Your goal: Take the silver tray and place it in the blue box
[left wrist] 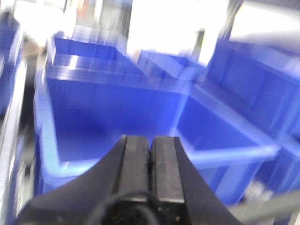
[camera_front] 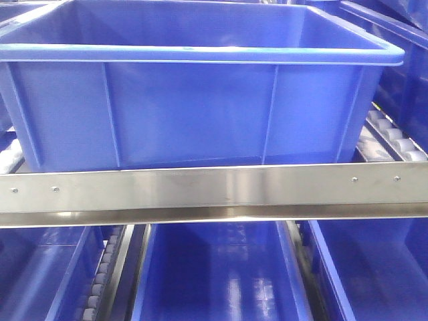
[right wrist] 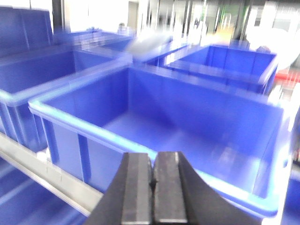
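Front view: one blue box (camera_front: 200, 100) sits behind the steel rail bar (camera_front: 214, 190); three more crates lie below. No silver tray shows anywhere.

Left wrist: the left gripper (left wrist: 150, 161) is pressed closed, empty.

Right wrist: the right gripper (right wrist: 153, 180) likewise.

A metal tray would likely be stiff, slick; pinch its rim.
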Robot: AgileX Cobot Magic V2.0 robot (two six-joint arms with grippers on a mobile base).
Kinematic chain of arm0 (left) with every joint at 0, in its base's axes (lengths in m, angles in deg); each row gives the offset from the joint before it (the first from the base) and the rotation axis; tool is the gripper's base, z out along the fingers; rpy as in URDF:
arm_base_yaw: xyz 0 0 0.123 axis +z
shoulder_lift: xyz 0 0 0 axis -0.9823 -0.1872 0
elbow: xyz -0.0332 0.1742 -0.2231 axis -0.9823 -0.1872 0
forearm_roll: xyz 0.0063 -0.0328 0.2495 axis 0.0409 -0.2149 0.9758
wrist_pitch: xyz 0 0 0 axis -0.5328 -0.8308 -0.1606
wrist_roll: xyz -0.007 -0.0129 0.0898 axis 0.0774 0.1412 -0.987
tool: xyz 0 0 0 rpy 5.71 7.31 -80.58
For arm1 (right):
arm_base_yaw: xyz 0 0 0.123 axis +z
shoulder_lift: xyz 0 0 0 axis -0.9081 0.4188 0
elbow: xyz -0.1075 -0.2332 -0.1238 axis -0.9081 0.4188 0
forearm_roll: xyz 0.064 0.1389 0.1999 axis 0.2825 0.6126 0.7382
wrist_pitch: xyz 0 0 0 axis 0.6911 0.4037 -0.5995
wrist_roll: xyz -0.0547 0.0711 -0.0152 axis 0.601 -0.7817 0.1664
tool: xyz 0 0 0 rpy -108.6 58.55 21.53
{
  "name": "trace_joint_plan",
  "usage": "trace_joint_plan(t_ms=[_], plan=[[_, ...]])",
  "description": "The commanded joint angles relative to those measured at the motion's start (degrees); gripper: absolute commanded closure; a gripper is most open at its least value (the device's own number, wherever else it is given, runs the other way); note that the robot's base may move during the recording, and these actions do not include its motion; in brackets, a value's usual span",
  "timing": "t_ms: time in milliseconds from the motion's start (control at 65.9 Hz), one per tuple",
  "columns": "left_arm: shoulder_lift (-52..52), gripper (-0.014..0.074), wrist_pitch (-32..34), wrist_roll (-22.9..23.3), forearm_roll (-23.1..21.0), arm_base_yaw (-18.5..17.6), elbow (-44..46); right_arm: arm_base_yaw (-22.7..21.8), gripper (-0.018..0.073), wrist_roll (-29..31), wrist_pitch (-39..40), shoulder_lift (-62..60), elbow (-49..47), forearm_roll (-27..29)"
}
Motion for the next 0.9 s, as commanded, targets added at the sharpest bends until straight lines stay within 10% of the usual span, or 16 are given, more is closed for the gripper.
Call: trace_joint_plan(t_ms=[0, 637, 880], plan=[[1.1, 0.0689, 3.4, 0.2, 0.3, -0.4, 1.1, -0.1, 0.0505, 0.3, 1.8, -2.2, -0.7, 0.0], [1.3, 0.0689, 3.4, 0.2, 0.3, -0.4, 0.9, -0.1, 0.0505, 0.3, -3.0, -4.0, 1.0, 1.7], [1.3, 0.0689, 3.4, 0.2, 0.3, -0.4, 0.6, -1.3, 0.0505, 32.7, -16.5, -10.7, 5.2, 34.1]])
